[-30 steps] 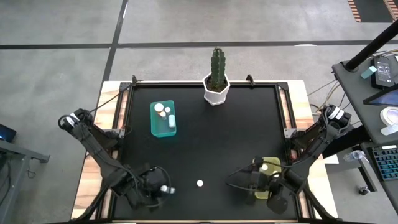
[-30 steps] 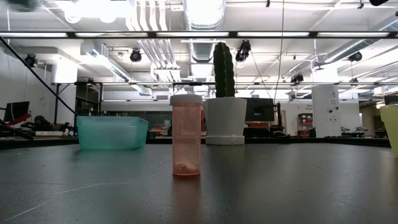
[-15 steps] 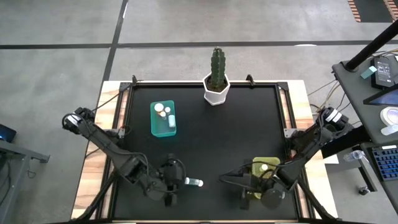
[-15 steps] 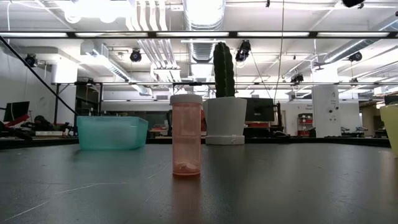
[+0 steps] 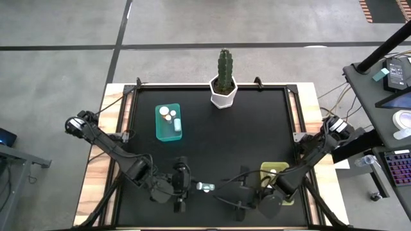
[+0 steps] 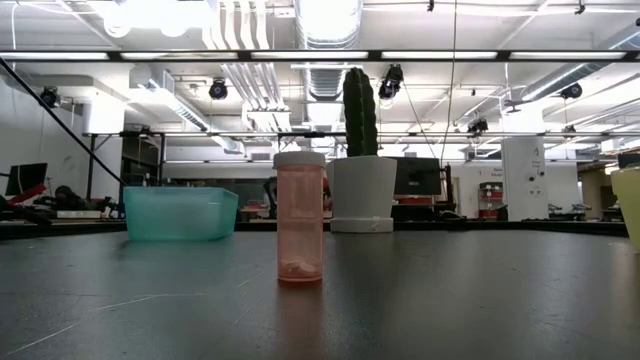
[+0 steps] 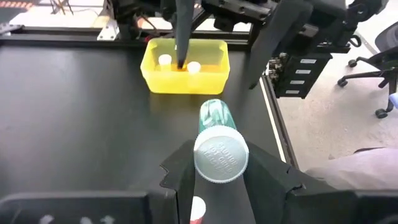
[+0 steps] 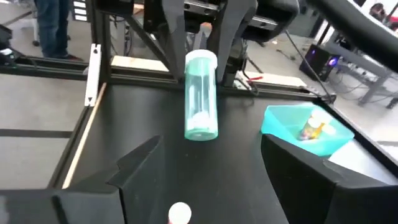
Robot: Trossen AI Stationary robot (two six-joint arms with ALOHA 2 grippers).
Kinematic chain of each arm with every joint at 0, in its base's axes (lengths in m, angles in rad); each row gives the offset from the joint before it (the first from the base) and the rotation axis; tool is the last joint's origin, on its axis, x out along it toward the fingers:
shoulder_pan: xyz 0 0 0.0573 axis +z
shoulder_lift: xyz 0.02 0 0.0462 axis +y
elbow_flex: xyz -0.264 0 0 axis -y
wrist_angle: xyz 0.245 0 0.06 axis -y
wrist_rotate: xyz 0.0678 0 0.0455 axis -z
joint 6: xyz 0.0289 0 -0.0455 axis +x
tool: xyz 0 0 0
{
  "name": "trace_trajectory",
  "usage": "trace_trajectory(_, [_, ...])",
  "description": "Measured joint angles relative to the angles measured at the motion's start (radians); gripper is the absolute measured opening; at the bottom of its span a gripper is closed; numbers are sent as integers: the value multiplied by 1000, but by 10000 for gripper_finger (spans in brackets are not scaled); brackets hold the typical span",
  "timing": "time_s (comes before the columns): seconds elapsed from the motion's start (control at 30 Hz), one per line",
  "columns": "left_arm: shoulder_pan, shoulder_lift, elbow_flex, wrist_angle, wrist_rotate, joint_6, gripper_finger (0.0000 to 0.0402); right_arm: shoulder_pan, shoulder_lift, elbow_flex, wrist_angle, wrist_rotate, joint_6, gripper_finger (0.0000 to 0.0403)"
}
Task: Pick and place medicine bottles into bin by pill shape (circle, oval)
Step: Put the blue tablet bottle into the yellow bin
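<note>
**Teal bottle held between my two tools**

My left tool is clamped on a teal medicine bottle, gripping it near its white cap, so the bottle lies level above the near middle of the black desk. My right tool faces it from the other side with its fingers spread wide, holding nothing; the bottle's base points toward it. Below on the desk stands an orange bottle, upright and alone. The yellow bin, near my right arm, has two white-capped bottles in it. The teal bin, at the far left, holds several more.
</note>
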Motion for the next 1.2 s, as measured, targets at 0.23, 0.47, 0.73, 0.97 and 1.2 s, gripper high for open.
trace_trajectory(0.23, [0,0,-1,12,-18,32,98,-42,23,31,-2,-79,-16,247])
trace_trajectory(0.47, [0,0,-2,17,-24,42,98,-66,23,33,10,-80,-20,246])
trace_trajectory(0.73, [2,0,-3,35,-48,71,98,-90,43,34,52,-124,-53,246])
trace_trajectory(0.97, [2,0,-3,37,-48,72,98,-92,43,33,59,-127,-53,231])
trace_trajectory(1.2, [2,0,-3,37,-48,71,98,-94,43,34,59,-126,-52,189])
